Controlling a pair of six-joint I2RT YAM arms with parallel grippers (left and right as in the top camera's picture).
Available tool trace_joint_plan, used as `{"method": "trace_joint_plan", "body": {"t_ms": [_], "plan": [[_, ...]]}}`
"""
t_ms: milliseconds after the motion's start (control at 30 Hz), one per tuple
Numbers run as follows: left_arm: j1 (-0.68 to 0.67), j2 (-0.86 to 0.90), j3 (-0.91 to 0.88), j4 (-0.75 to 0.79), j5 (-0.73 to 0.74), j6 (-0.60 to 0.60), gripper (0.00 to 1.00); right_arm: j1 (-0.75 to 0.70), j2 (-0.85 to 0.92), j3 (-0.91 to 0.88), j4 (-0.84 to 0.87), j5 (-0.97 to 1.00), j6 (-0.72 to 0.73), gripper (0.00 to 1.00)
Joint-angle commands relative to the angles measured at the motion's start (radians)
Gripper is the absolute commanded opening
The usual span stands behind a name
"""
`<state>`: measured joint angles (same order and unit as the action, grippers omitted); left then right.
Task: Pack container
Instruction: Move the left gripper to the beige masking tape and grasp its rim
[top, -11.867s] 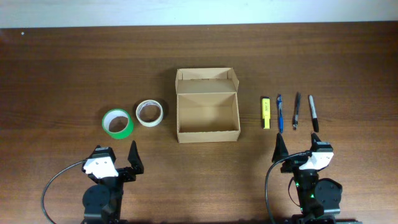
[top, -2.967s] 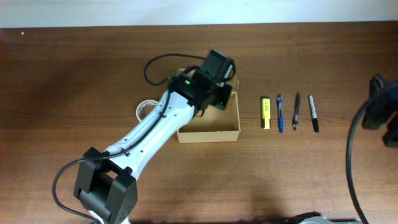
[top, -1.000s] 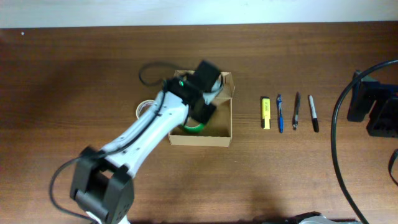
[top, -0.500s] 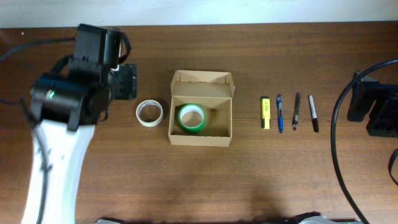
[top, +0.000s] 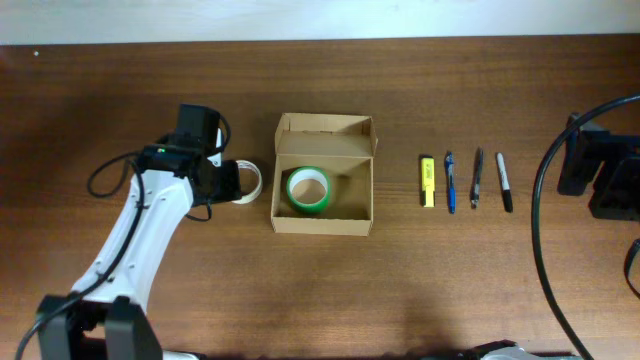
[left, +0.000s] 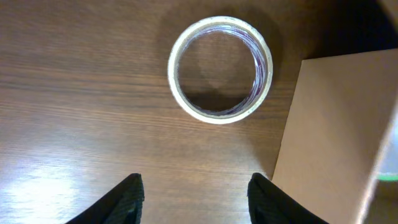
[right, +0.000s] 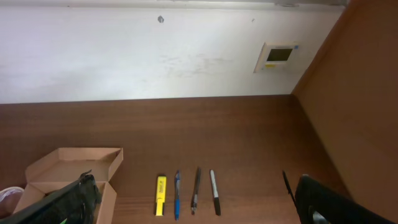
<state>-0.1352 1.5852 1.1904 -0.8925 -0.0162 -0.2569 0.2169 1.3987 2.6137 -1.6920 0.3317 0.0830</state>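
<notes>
Black fingertips (left: 127, 199) of the left claw (left: 194, 186) are seen spread apart at the near edge of the wrist view, with nothing held between them. Just ahead of them a cream-white ring-shaped tape roll (left: 214, 116) is laid flat on the brown wooden table (left: 74, 124) and is not yet straddled.

Step judged: this roll is to be picked up for packing. For a clean grasp the claw should probably be brought forward until the roll is centred. It can then be lowered with one finger inside the ring and one outside, or with both outside across the width. The finger on the box side is best kept clear, since the roll sits just beside the box wall and a nudge could shift the box. The grip should be closed only once the tips are low, near the table.

The small rectangular tan-brown cardboard box (top: 322, 228) is placed to the right of the left claw, near it but not touched. Its flap lid is folded open on the far side. A green tape roll (top: 292, 190) is lying flat inside.

Further right, well apart from the box, a yellow highlighter (top: 427, 182) and a blue pen (top: 450, 182) are lined up. The right claw (right: 194, 186) is held high at the far right, fingers apart, empty.
</notes>
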Motion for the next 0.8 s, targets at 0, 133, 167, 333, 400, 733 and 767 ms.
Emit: {"method": "trace_joint_plan", "body": {"t_ms": [0, 133, 167, 333, 400, 733, 767], "plan": [[0.001, 0.051, -0.032, 0.043, 0.028, -0.023, 0.52, 0.005, -0.002, 0.0, -0.006, -0.006, 0.008, 0.99], [0.001, 0.123, -0.032, 0.095, 0.017, -0.01, 0.52, 0.006, -0.007, 0.0, -0.006, -0.011, 0.008, 0.99], [0.001, 0.138, -0.032, 0.108, 0.011, -0.003, 0.51, 0.006, -0.01, 0.0, -0.006, -0.011, 0.008, 0.99], [0.002, 0.204, -0.032, 0.162, -0.034, 0.009, 0.51, 0.006, -0.018, 0.0, -0.006, -0.014, 0.008, 0.99], [0.008, 0.233, -0.032, 0.183, -0.032, 0.011, 0.51, 0.006, -0.018, 0.0, -0.006, -0.014, 0.008, 0.99], [0.092, 0.279, -0.032, 0.227, -0.024, 0.02, 0.48, 0.006, -0.018, 0.0, -0.006, -0.018, 0.008, 0.99], [0.097, 0.286, -0.032, 0.231, -0.011, 0.023, 0.44, 0.006, -0.018, 0.0, -0.006, -0.018, 0.008, 0.99]]}}
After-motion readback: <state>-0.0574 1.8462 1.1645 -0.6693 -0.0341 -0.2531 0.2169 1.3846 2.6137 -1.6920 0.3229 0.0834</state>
